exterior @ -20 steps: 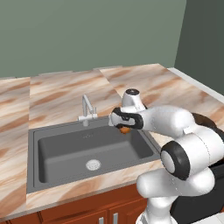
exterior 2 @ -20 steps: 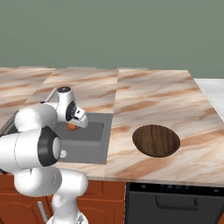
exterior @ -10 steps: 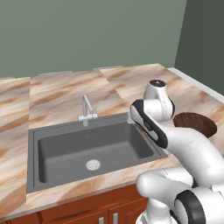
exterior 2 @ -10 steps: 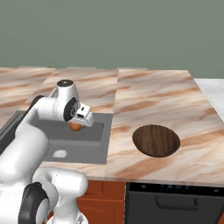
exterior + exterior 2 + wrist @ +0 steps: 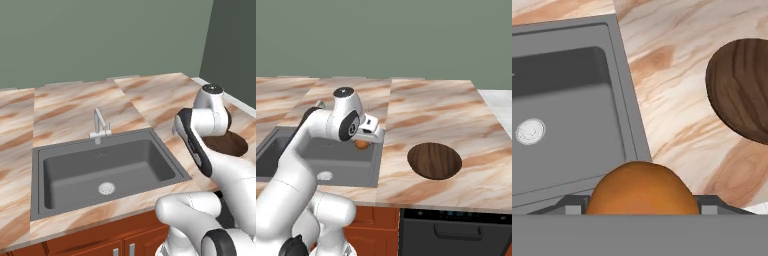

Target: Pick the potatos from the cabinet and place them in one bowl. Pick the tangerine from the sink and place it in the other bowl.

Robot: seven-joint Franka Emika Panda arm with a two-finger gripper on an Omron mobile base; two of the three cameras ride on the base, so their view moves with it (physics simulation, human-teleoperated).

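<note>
My gripper (image 5: 362, 144) is shut on the tangerine (image 5: 361, 144), a smooth orange ball that fills the bottom of the hand view (image 5: 642, 190). It hangs above the right rim of the sink (image 5: 316, 155), the dark grey basin with a round silver drain (image 5: 530, 131). The other bowl (image 5: 434, 160), shallow and dark brown, rests on the marble counter to the right of the gripper and apart from it. In the hand view this bowl (image 5: 744, 90) lies at the upper right. The potatos and the pale bowl are out of view.
A silver faucet (image 5: 100, 126) stands behind the sink basin (image 5: 105, 167). Marble counter (image 5: 431, 110) runs all around the sink and the brown bowl (image 5: 227, 144). A dark appliance front (image 5: 456, 230) sits under the counter's right part.
The arm has swung right with the tangerine, from over the middle of the basin to above the sink's right rim, nearer the brown bowl. The grip has stayed the same.
</note>
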